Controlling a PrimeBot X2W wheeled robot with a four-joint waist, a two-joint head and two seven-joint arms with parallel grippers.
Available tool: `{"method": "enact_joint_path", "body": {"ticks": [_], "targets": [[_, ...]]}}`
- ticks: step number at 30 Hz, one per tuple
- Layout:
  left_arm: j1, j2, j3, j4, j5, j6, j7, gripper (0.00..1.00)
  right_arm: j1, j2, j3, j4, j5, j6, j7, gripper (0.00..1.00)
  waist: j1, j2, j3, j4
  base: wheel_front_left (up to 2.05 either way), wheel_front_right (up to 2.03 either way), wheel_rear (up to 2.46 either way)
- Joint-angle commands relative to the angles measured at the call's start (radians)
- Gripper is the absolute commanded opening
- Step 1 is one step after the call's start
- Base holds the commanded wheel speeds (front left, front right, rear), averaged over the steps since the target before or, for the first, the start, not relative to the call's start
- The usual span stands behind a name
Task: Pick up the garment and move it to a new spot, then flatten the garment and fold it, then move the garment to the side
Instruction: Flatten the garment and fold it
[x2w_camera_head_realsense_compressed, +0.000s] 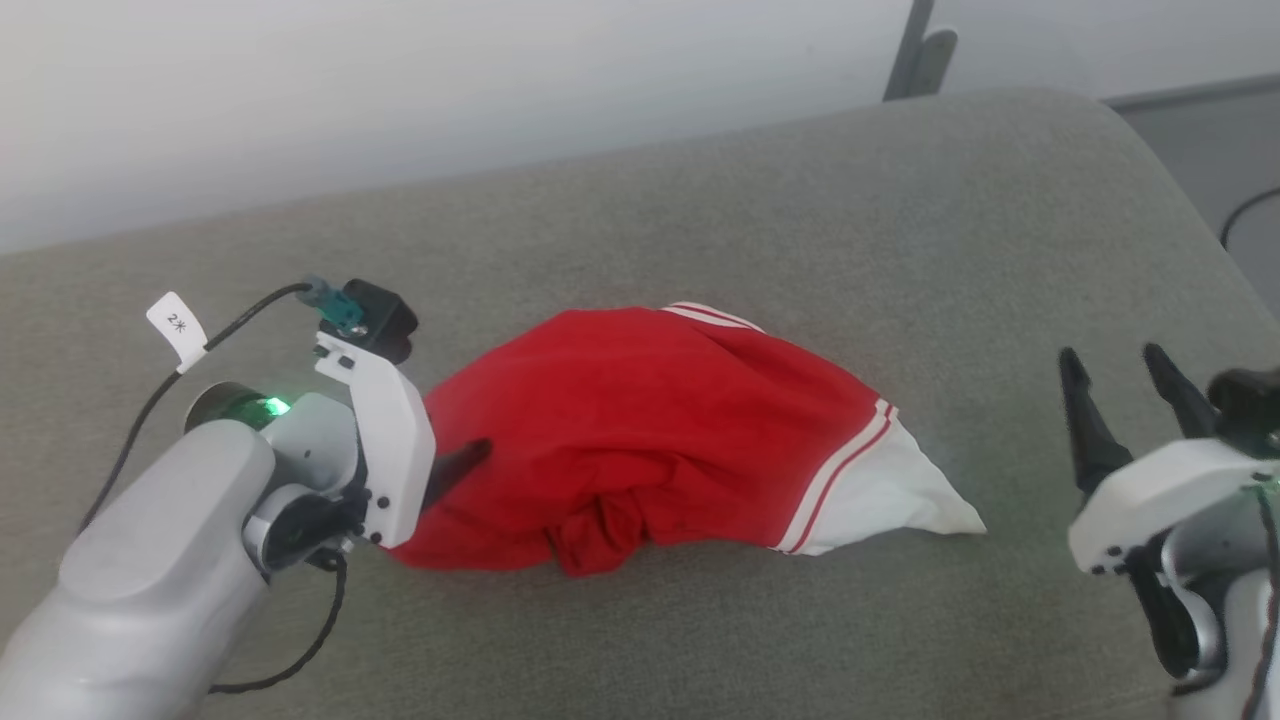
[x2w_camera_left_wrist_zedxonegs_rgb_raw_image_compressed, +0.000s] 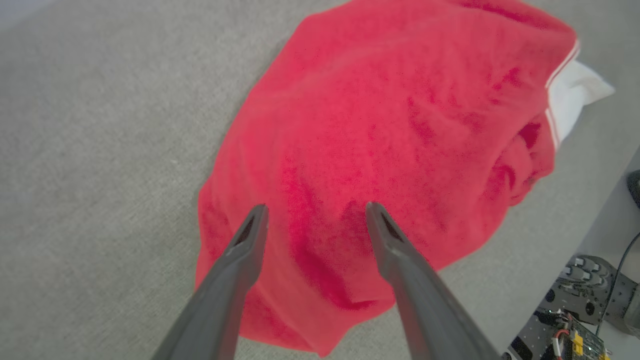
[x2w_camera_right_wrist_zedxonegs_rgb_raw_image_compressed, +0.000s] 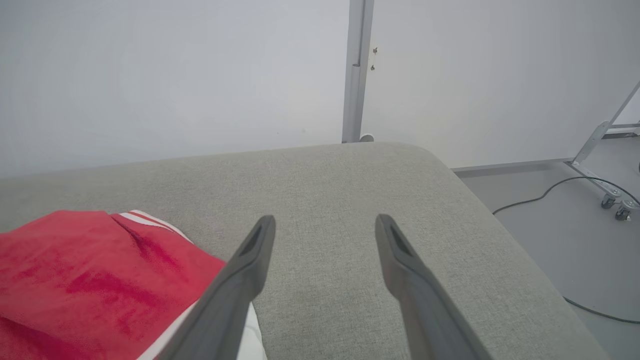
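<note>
Barely begun, judging by the scene. Garment (x2w_camera_head_realsense_compressed: 640, 430) bunched in a red heap around the middle of the grey cushion (x2w_camera_head_realsense_compressed: 800, 200), white sleeve (x2w_camera_head_realsense_compressed: 900, 495) with striped trim (x2w_camera_head_realsense_compressed: 845, 465) poking out to the right. Left tool (x2w_camera_left_wrist_zedxonegs_rgb_raw_image_compressed: 316, 207) spread wide and angled down over the left end of the heap, fingertips (x2w_camera_left_wrist_zedxonegs_rgb_raw_image_compressed: 260, 212) at or just above the cloth, nothing pinched between them; cannot tell whether actually touching. Right tool (x2w_camera_head_realsense_compressed: 1112, 355) also wide, holding nothing, well apart from the sleeve at the near right, pointing toward the far edge of the cushion. Done at this point: at most the approach for the first pick. Left to do: closing on the cloth, lifting and carrying to a new spot, spreading flat, folding, then shifting to the side. Likely to need a deep pinch, given the loose, layered folds.
</note>
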Motion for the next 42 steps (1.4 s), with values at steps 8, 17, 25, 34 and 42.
{"method": "enact_joint_path", "body": {"ticks": [8,17,25,34,42], "targets": [[-0.042,-0.042,-0.053,0.181,0.013,0.018,0.090,1.00,-0.057,0.030,0.027,0.021,-0.009,0.000,-0.045,1.00,0.0000,0.0000,0.059,-0.045,0.00,0.00,0.00],[-0.069,-0.083,-0.098,0.321,0.026,-0.001,0.062,0.00,-0.097,0.025,0.039,0.036,-0.002,0.000,-0.094,1.00,0.0000,0.0000,0.085,-0.032,0.00,0.00,0.00],[-0.098,-0.054,-0.102,0.374,0.011,-0.005,0.009,0.00,-0.082,0.006,-0.002,0.043,-0.003,0.000,-0.113,1.00,0.0000,0.0000,0.063,0.036,0.00,0.00,0.00],[-0.062,0.024,-0.083,0.353,-0.026,-0.007,-0.037,0.00,-0.042,-0.017,-0.015,0.037,0.012,0.000,-0.107,1.00,0.0000,0.0000,0.006,0.122,0.00,0.00,0.00],[-0.005,0.087,-0.059,0.308,-0.044,-0.003,-0.083,0.00,-0.009,-0.021,-0.027,0.036,0.013,0.000,-0.098,1.00,0.0000,0.0000,-0.037,0.175,0.00,0.00,0.00]]}}
